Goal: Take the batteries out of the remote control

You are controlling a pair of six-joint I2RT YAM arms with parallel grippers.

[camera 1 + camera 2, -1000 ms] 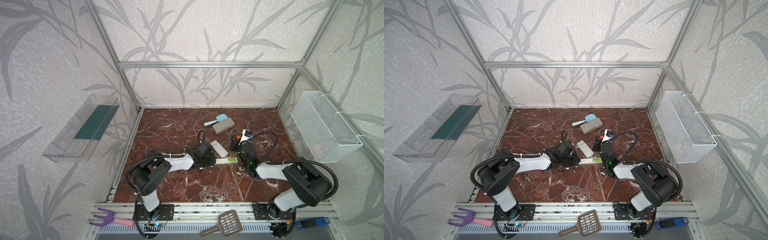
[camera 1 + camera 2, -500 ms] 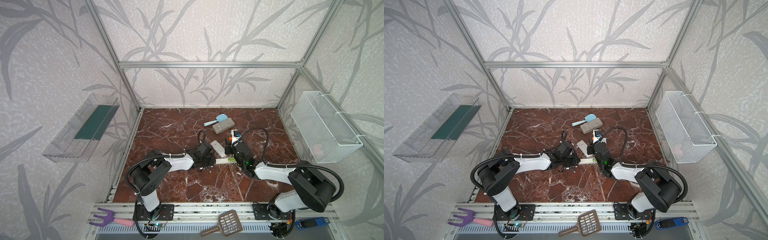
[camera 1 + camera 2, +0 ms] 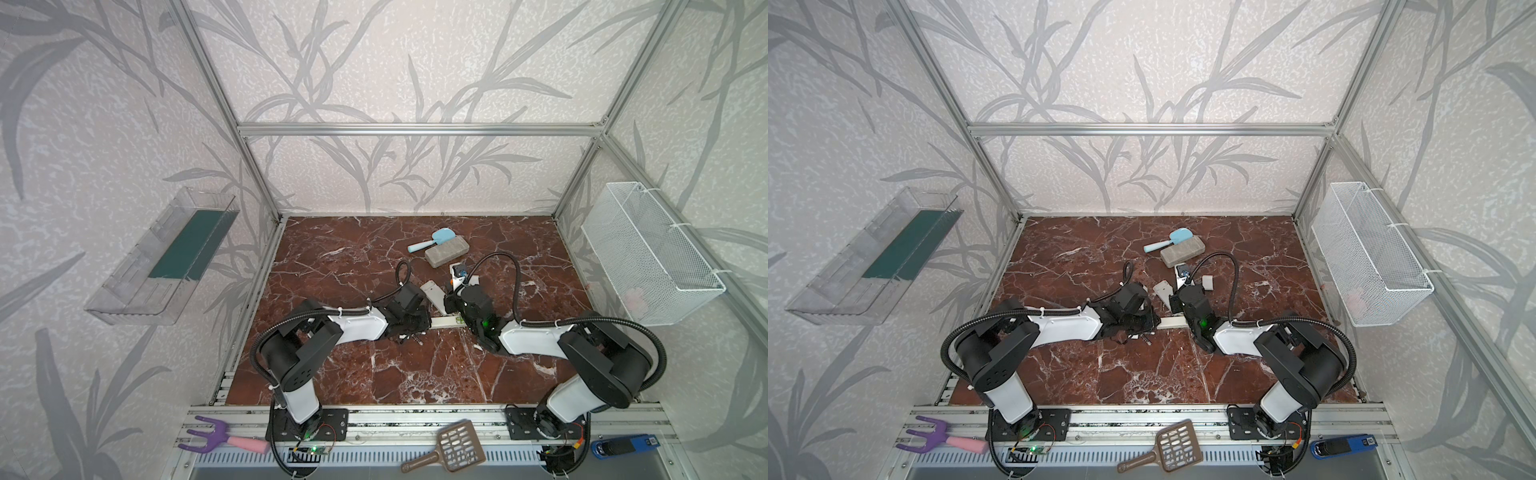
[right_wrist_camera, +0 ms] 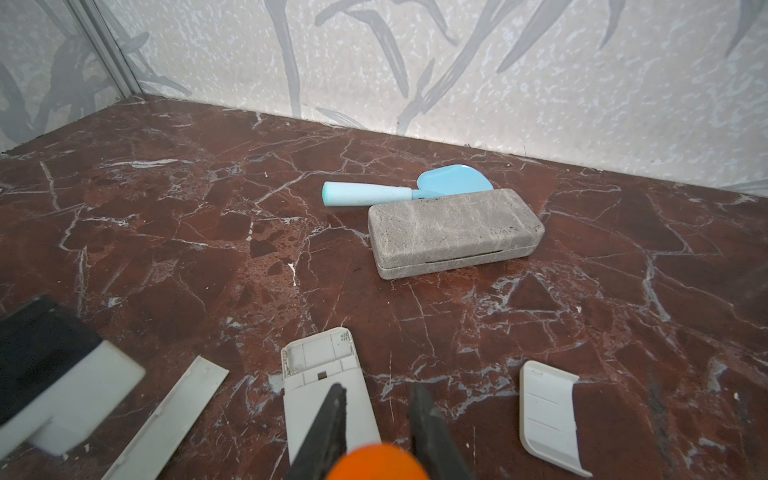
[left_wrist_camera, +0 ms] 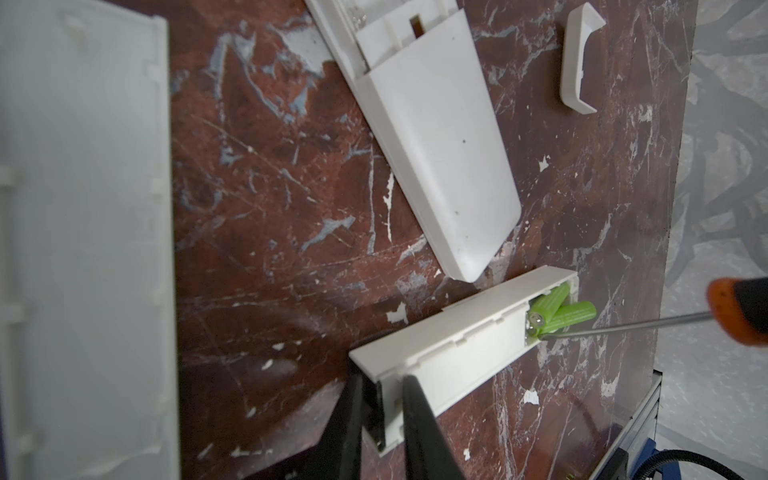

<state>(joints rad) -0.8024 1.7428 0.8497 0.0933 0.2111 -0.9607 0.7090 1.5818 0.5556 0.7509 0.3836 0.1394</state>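
1. Two batteries [image 5: 550,305] on show: short, thin cylinders, bright lime green, with silvery caps at the near ends.
2. They sit in the open bay at one end of the slim white remote control [image 5: 449,357]. One lies along the bay; the other is angled, its far end poking out over the side wall.
3. The left gripper [image 5: 384,395] is clamped tight on the remote's opposite end, so the batteries are well apart from those jaws.
4. The right gripper [image 4: 378,392] pinches the orange handle of the screwdriver [image 5: 737,309], and the metal tip is right at the batteries' silvery ends.
5. The remote lies on the marble table [image 3: 374,374], between the two arms.
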